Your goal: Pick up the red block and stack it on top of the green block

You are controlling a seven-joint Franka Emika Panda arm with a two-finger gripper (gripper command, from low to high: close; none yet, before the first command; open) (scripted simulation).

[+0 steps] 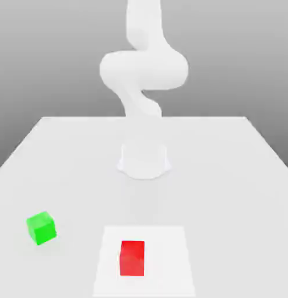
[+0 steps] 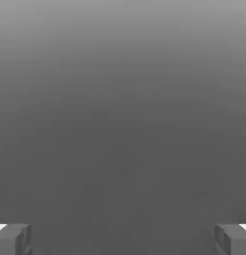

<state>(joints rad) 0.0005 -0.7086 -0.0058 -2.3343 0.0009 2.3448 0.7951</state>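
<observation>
You had the pale table (image 1: 228, 192) as the stage, with nothing of the stacking done on it: the pick, the carry and the placing were all left to you. The white arm (image 1: 144, 70) rose from its far part, and your gripper (image 2: 123, 239) stood wide open in the hand view, its two fingers well apart at either side with nothing between them. On the white square (image 1: 169, 256), near the exterior view's bottom edge, sat the red block (image 1: 132, 258), flat on its base and free of any grip. The green block (image 1: 41, 227) lay off the square, well toward the exterior view's left, turned at an angle, its top bare and ready, you could judge, to take the other. Your next job looked to be getting the hand over the red one, and you would likely have had to match the green one's turn before letting go. As for what was hard to read, the arm's upper part was cut off by the exterior view's top edge, and its lower part nearly melted into the tabletop. The blocks' far faces were hidden from you, and you could not tell what the plain grey beyond the fingers was.
</observation>
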